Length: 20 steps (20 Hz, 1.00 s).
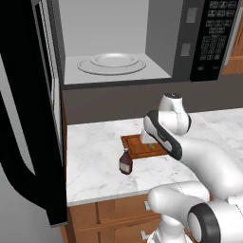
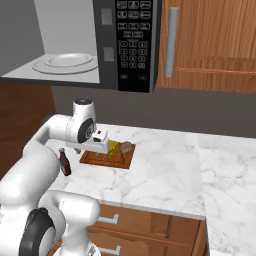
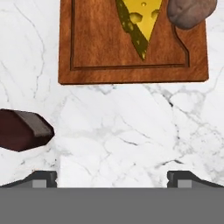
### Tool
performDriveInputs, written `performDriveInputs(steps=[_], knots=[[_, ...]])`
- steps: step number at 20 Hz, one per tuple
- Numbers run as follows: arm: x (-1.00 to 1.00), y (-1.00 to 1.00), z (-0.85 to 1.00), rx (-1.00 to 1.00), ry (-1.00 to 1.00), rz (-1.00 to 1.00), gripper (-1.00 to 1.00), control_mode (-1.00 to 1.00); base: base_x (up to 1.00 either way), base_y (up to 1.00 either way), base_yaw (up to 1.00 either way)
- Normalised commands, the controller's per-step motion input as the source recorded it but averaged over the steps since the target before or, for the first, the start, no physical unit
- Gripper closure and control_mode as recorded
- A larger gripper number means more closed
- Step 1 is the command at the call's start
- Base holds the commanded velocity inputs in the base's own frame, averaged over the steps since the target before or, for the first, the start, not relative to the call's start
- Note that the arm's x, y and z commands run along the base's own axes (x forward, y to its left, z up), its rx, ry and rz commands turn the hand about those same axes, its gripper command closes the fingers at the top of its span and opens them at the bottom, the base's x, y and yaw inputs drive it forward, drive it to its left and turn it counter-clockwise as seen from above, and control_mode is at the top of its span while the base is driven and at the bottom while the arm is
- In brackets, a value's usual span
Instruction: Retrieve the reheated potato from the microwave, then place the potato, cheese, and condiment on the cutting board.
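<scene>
Potato (image 3: 190, 12) and cheese (image 3: 141, 22) lie side by side on the cutting board (image 3: 100, 48) near the worktop's (image 1: 95, 156) back. Bottle (image 1: 126, 162) stands upright just off the board's corner. My gripper (image 3: 112, 178) hangs over bare marble beside it, jaws wide, empty. Microwave (image 1: 114, 66) door open.

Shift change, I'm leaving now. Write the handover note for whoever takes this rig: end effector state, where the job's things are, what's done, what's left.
End effector: open, empty, over bare counter just off the cutting board.
Potato: on the board, at one corner.
Cheese: on the board beside the potato.
Condiment: upright on the marble counter next to the board, not on it.
Microwave: door open, plate on the turntable.
Done: potato retrieved; potato and cheese placed.
Left: pick up the condiment and set it on the board.
</scene>
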Motion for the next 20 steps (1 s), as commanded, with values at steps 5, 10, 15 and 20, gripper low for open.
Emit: performDriveInputs(steps=[5, 10, 15, 20], knots=[[-0.30, 0.18, 0.19, 0.00, 0.00, 0.00, -1.00, -1.00, 0.00, 0.00, 0.00], [-0.28, 0.17, 0.15, 0.00, 0.00, 0.00, -1.00, -1.00, 0.00, 0.00, 0.00], [-0.19, 0.19, 0.16, 0.00, 0.00, 0.00, -1.00, -1.00, 0.00, 0.00, 0.00], [-0.11, 0.20, 0.14, 0.00, 0.00, 0.00, -1.00, -1.00, 0.00, 0.00, 0.00]])
